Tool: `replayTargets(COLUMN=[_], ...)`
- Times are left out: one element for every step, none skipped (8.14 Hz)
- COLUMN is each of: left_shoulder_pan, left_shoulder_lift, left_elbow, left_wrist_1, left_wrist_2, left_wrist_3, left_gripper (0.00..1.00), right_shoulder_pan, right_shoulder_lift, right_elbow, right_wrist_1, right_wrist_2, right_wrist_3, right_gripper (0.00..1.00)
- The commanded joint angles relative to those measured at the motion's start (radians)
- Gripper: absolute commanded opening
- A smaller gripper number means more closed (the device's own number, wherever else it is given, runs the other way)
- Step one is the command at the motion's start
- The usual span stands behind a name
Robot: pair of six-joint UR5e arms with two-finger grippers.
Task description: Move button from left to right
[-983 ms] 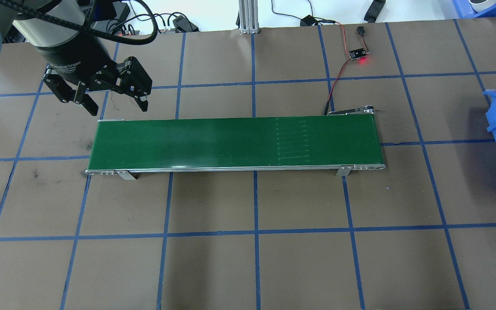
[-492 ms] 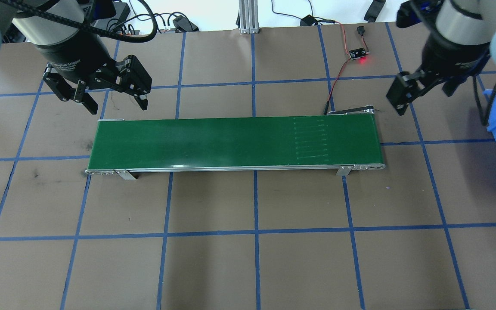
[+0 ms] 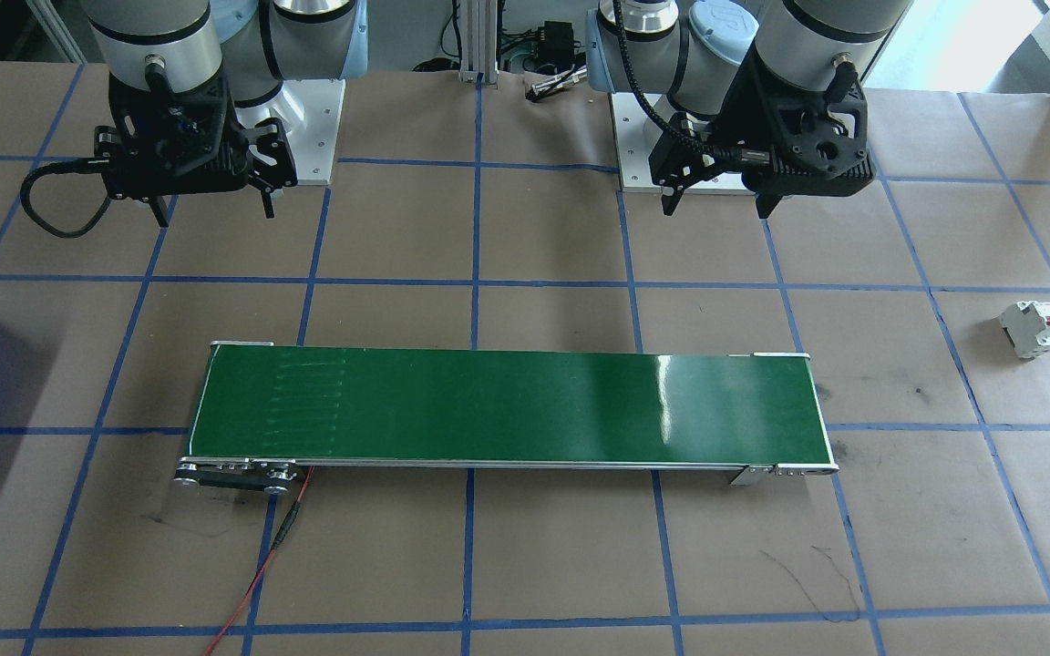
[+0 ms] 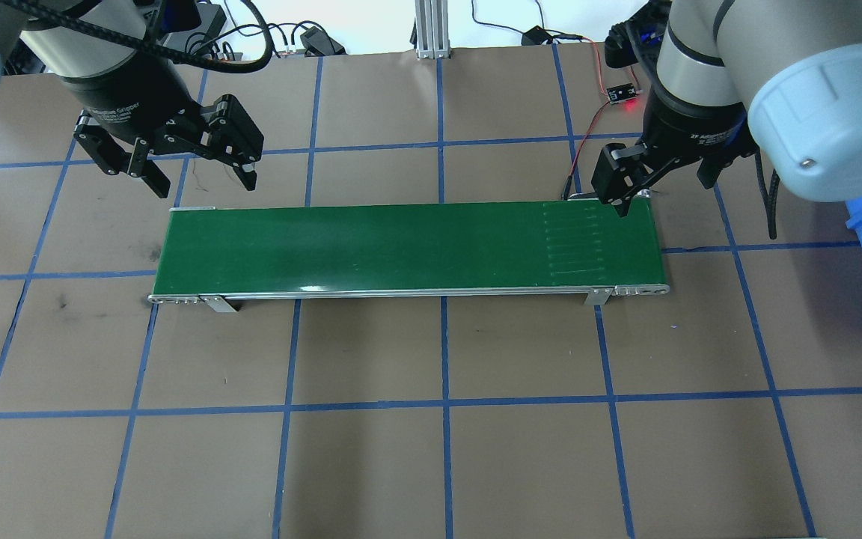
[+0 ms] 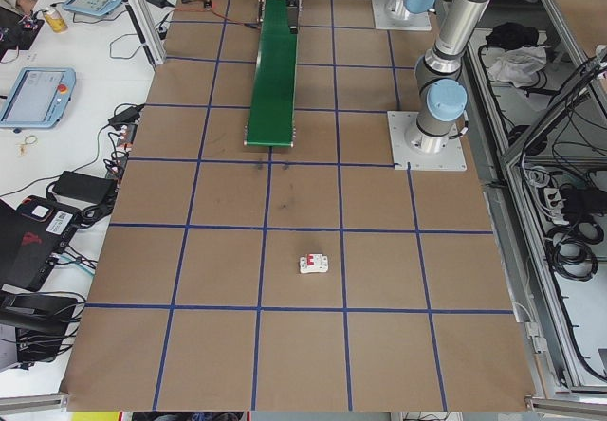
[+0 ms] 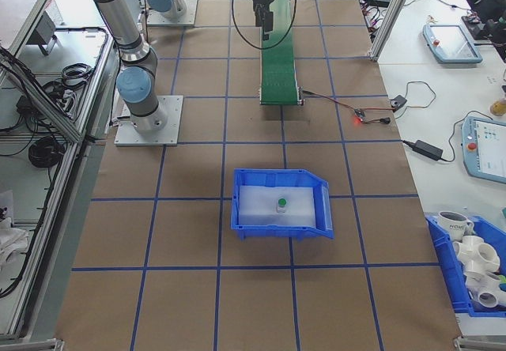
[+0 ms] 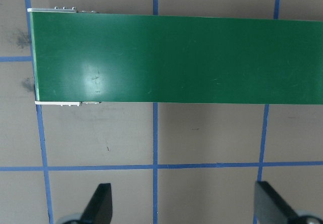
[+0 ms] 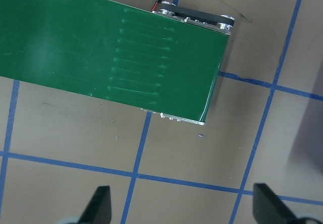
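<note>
Overhead exterior: the empty, spread right gripper point(image 4: 661, 182) has swung back over the conveyor's point(image 4: 401, 247) right end; left gripper point(image 4: 193, 174) stays spread wide; button point(image 6: 281, 204) sits in the blue bin point(image 6: 316, 183), seemingly delivered.

A long green conveyor belt point(image 4: 408, 247) lay across the middle of the bench point(image 4: 431, 449), whose brown surface was marked into squares by blue tape lines. A red and black wire point(image 3: 256, 569) ran from one end of the belt. A small circuit board with a red light point(image 4: 623, 93) sat near the bench's far edge. A white circuit breaker with red levers point(image 3: 1031, 328) stood well apart from the belt. A blue bin point(image 6: 281, 202) sat beyond the belt's wired end.
</note>
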Motion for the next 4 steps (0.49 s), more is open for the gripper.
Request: replayTargets(left_shoulder_pan=[-0.001,-0.001,-0.001,-0.001], left_shoulder_lift=[0.001,0.001,0.001,0.001], left_elbow=[-0.001,-0.004,-0.003,-0.003], left_wrist_1=[-0.001,0.001,0.002,0.002], left_wrist_2=[-0.001,0.000,0.000,0.000], left_wrist_3=[0.000,0.000,0.000,0.000], left_gripper=[1.00,1.00,1.00,1.00], right_shoulder_pan=[0.004,0.004,0.004,0.004], right_shoulder_lift=[0.001,0.001,0.001,0.002], right_elbow=[0.000,0.002,0.002,0.002], right_wrist_1=[-0.004,-0.004,-0.004,-0.002], right_wrist_2=[0.020,0.020,0.020,0.017], right_wrist_3=[0.007,0.005,0.002,-0.004], right_gripper=[1.00,1.00,1.00,1.00])
